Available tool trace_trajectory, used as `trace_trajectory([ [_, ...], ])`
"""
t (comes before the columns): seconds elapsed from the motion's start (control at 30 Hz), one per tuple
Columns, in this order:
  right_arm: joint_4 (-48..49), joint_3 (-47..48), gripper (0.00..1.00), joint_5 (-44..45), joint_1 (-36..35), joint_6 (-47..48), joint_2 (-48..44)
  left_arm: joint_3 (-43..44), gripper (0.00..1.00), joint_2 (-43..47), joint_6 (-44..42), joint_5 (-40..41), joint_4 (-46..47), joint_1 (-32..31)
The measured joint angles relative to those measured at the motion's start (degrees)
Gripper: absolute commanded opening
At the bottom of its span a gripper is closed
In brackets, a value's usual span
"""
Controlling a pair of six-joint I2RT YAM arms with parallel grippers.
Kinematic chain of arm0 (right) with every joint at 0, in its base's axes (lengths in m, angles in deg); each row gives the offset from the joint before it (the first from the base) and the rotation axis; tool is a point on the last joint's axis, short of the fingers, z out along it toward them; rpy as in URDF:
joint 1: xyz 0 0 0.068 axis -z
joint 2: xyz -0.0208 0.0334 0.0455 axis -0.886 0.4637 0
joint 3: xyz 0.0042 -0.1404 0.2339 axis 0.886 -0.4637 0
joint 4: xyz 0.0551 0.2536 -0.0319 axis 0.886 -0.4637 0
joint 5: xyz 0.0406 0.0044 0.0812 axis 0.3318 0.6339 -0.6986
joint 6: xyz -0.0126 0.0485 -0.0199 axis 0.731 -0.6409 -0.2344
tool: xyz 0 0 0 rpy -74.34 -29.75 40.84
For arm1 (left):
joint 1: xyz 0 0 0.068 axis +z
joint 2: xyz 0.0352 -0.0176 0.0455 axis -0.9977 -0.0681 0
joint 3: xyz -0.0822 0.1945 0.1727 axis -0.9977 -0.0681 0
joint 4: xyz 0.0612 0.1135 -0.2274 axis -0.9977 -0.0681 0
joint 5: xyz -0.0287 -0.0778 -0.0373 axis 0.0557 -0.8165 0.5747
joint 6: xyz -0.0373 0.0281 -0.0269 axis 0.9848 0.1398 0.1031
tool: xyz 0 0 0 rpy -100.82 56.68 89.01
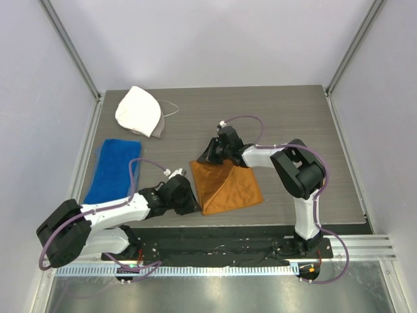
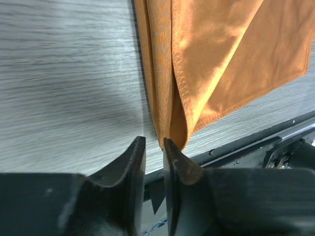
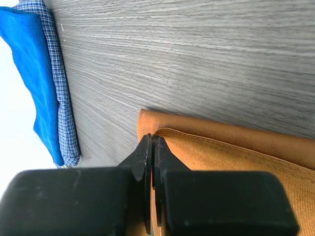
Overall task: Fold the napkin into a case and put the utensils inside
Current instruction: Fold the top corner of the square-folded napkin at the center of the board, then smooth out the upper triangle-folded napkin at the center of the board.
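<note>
So the napkin (image 1: pixel 228 186) is lying on the bench (image 1: pixel 287 111), roughly in the middle, nearer the front edge and right between the two arms. It's partly folded, with one layer doubled over another. From the top camera the upper layer runs diagonally down to the near left corner, so you get a darker triangle on that side.

The right claw (image 1: pixel 210 155) is down at the far left corner. On the right wrist cam, the right claw (image 3: pixel 153 140) is clamped fully together on the hem of the napkin (image 3: pixel 236 157), pinching the top layer's corner. The bottom layer sticks out flat just past it.

The left claw (image 1: pixel 194 205) is at the near left corner. On the left wrist cam, the left claw (image 2: pixel 153 147) has a slim gap between its fingers, and I can't see any fabric in that gap. The folded corner of the napkin (image 2: pixel 221 59) sits right at the tip of one finger (image 2: pixel 172 152), so it's touching or just about.

Other stuff: a blue towel (image 1: pixel 114 171) lies on the left side of the bench, well away from the napkin. The right wrist cam shows a checked cloth (image 3: pixel 61 98) along its edge. A white cap (image 1: pixel 139 112) sits at the far left.
</note>
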Motion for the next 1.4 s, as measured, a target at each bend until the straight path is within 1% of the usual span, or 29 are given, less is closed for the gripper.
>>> trace_trajectory([
  [0.03, 0.1, 0.0, 0.12, -0.1, 0.0, 0.0, 0.0, 0.2, 0.28, 0.9, -0.2, 0.7, -1.1, 0.0],
  [0.07, 0.2, 0.0, 0.14, -0.1, 0.0, 0.0, 0.0, 0.7, 0.30, 1.9, -0.3, 1.4, -2.2, 0.0],
  [0.13, 0.2, 0.0, 0.23, -0.4, 0.0, 0.0, 0.0, 2.0, 0.32, 3.6, -0.9, 2.9, -4.2, 0.0],
  [0.2, 0.2, 0.0, 0.28, -0.7, 0.0, 0.2, 0.0, 3.7, 0.32, 4.6, -1.7, 4.1, -5.4, 0.0],
  [0.23, 0.2, 0.0, 0.34, -0.8, 0.0, 0.3, 0.0, 4.5, 0.32, 4.8, -2.0, 4.4, -5.7, 0.1],
  [0.33, -0.4, 0.0, 0.43, -1.4, 0.0, 1.2, 0.0, 7.7, 0.31, 4.2, -3.3, 4.7, -5.9, 1.0],
  [0.37, -0.9, 0.0, 0.49, -1.4, 0.0, 1.7, -0.2, 8.9, 0.31, 3.3, -3.6, 4.5, -5.9, 1.3],
  [0.47, -4.4, 0.0, 0.58, -0.9, 0.7, 3.5, -2.1, 12.7, 0.30, -1.3, -4.9, 3.6, -5.2, 1.8],
  [0.57, -6.8, -0.8, 0.61, -0.5, 2.1, 5.4, -6.7, 16.1, 0.30, -7.1, -6.2, 2.2, -3.7, 1.9],
  [0.67, -8.5, -2.9, 0.59, 0.2, 6.0, 7.8, -13.3, 17.5, 0.29, -11.2, -6.9, 0.3, -2.2, 1.9],
  [0.7, -8.8, -3.7, 0.53, 0.3, 7.7, 8.7, -15.3, 17.7, 0.29, -12.2, -7.3, -0.1, -1.9, 1.9],
  [0.77, -9.2, -5.2, 0.45, 0.3, 11.3, 10.3, -18.3, 17.7, 0.28, -14.4, -7.7, -1.0, -1.4, 1.9],
  [0.8, -9.6, -5.7, 0.35, 0.3, 12.6, 10.8, -18.9, 17.7, 0.28, -15.0, -7.8, -1.3, -1.4, 1.9],
  [0.87, -10.3, -7.0, 0.29, 0.0, 16.1, 11.7, -19.3, 17.7, 0.28, -15.9, -7.8, -2.1, -1.0, 1.9],
  [1.0, -12.9, -10.3, 0.21, -0.5, 19.9, 12.7, -19.2, 17.0, 0.27, -15.9, -7.7, -3.1, 0.4, 1.9],
  [1.23, -13.8, -11.2, 0.18, -0.9, 21.0, 13.9, -18.3, 13.6, 0.27, -15.9, -7.7, -3.7, 1.7, 1.9],
  [1.4, -12.9, -11.2, 0.18, -1.0, 21.0, 14.4, -15.1, 12.1, 0.27, -15.8, -7.6, -3.7, 1.9, 1.9],
])
